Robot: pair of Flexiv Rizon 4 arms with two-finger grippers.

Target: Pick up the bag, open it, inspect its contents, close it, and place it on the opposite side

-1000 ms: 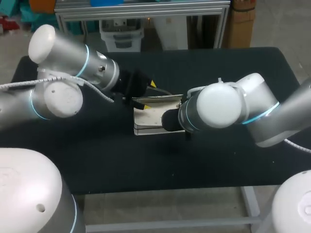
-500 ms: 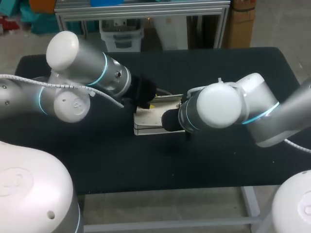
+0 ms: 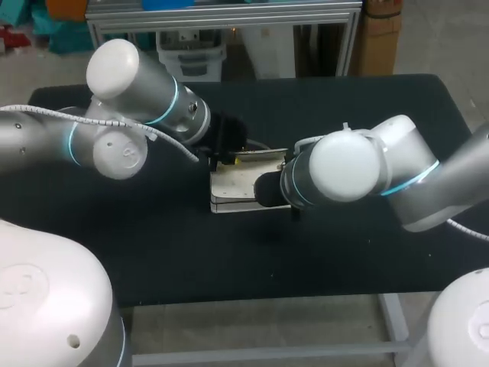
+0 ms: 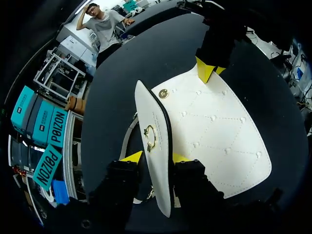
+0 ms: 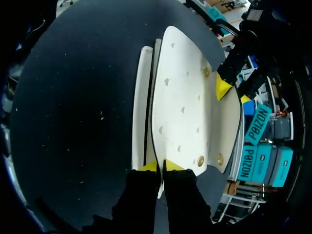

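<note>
A white quilted bag (image 3: 237, 187) lies flat in the middle of the black table. Its flap (image 4: 155, 146), with a gold ring clasp, stands up on edge. My left gripper (image 4: 156, 157) is shut on that flap, one yellow tip against each face. In the right wrist view my right gripper (image 5: 160, 166) is shut on the thin edge of the bag's front panel (image 5: 180, 107) at the opposite end. In the head view the right gripper is hidden behind its own arm, and the left gripper (image 3: 233, 155) sits at the bag's far left corner.
The bag's strap (image 4: 127, 141) loops on the table behind the flap. Bare black tabletop (image 3: 153, 245) stretches to both sides of the bag and toward the front edge.
My left arm has swung in toward the bag and its fingers have closed onto the raised flap. The right arm and the bag's body have stayed where they were.
</note>
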